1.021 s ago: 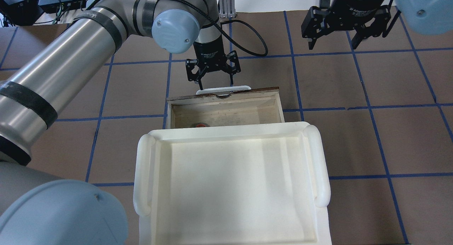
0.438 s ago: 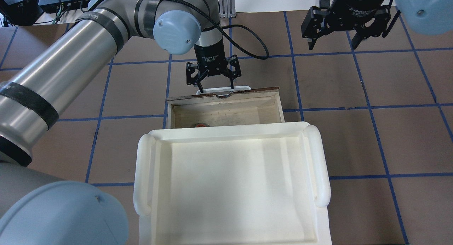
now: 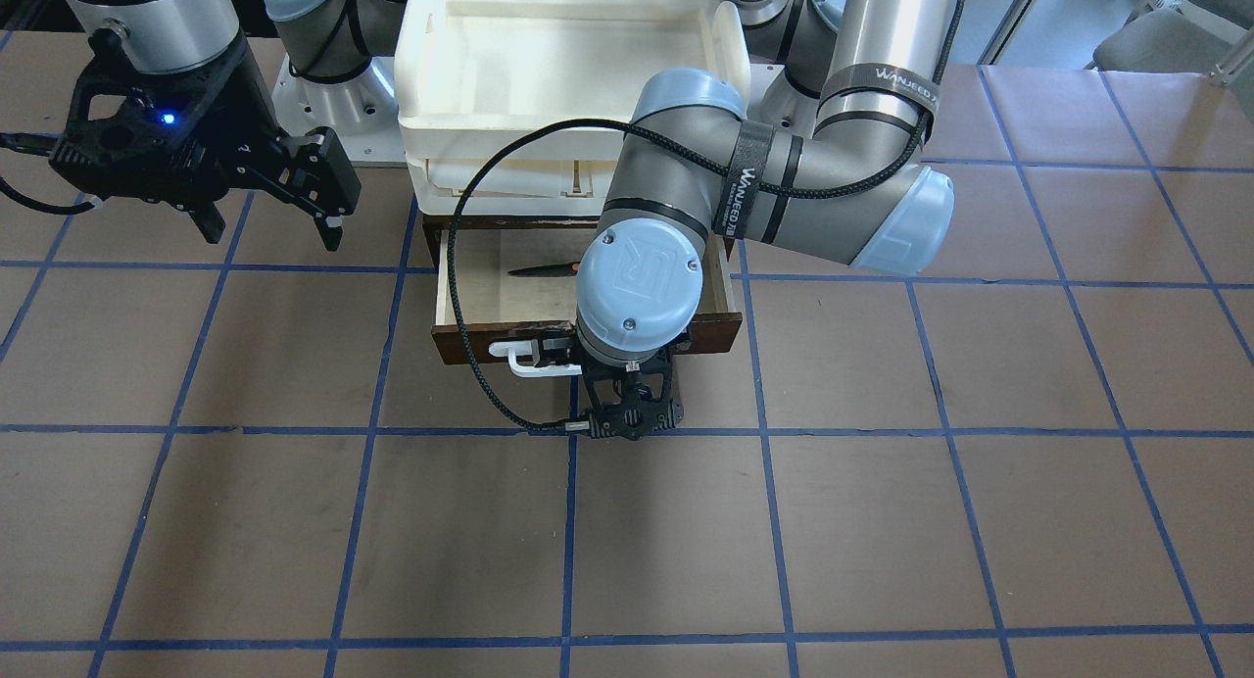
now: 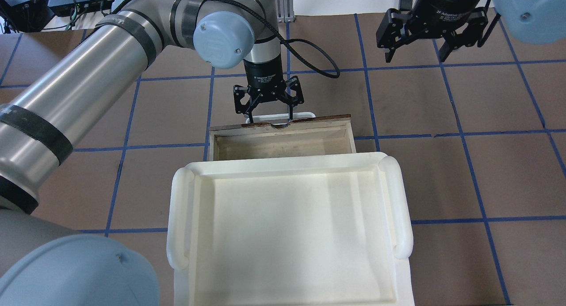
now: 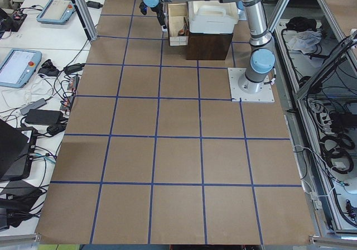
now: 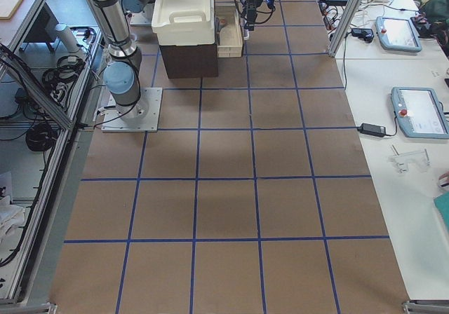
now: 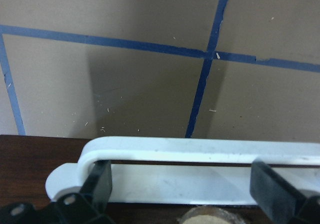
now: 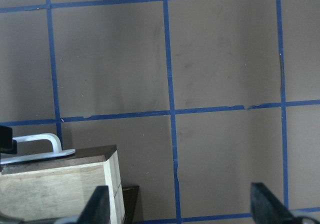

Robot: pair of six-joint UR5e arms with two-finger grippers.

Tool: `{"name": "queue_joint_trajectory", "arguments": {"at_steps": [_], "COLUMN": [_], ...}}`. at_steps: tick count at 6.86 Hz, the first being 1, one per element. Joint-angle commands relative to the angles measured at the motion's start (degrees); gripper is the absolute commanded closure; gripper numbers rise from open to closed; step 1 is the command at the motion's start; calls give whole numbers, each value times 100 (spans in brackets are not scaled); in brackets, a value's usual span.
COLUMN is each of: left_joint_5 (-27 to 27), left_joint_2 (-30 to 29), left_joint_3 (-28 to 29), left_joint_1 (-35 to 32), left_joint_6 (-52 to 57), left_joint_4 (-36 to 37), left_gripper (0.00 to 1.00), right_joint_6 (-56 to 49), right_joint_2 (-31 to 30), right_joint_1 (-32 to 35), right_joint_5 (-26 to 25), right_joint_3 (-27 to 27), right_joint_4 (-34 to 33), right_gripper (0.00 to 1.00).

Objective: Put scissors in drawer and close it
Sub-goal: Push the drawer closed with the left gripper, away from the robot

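Note:
The dark brown drawer [image 4: 309, 120] stands partly pulled out from under the cream tray stack. Its pale inside [image 3: 480, 286] shows in the front-facing view. The scissors [image 3: 542, 269] lie in it, only the dark blades showing past my left arm; the overhead view hides them under the tray. My left gripper [image 4: 269, 115] is open, its fingers [image 7: 97, 184] right at the drawer's front and side by side along the white bar handle [image 7: 200, 149]. My right gripper [image 4: 415, 56] hangs open and holds nothing, above the table at the far right, away from the drawer.
A cream-white tray stack [image 4: 283, 162] sits on the dark cabinet above the drawer. The brown table with blue tape lines [image 3: 686, 541] stretches beyond the drawer front. Benches with tablets and cables [image 6: 414, 111] line the table's far side.
My left gripper has moved toward the drawer's front, and the drawer has slid a little inward. The scissors' handle no longer shows in the overhead view. The right gripper has not moved.

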Motion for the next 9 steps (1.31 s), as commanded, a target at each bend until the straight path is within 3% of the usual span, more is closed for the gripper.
{"name": "queue_joint_trajectory", "arguments": {"at_steps": [1, 9], "left_joint_5": [-81, -37], "left_joint_2": [49, 276], "left_joint_3": [-16, -315], "left_joint_1": [-39, -286], "left_joint_6": [-67, -515], "left_joint_4": [-66, -401], "left_gripper": [0, 0], "right_joint_6": [1, 1], "right_joint_2": [0, 0], "right_joint_1": [9, 0], "right_joint_5": [0, 0], "right_joint_3": [0, 0], "right_joint_4": [-1, -10], "right_gripper": [0, 0]}}
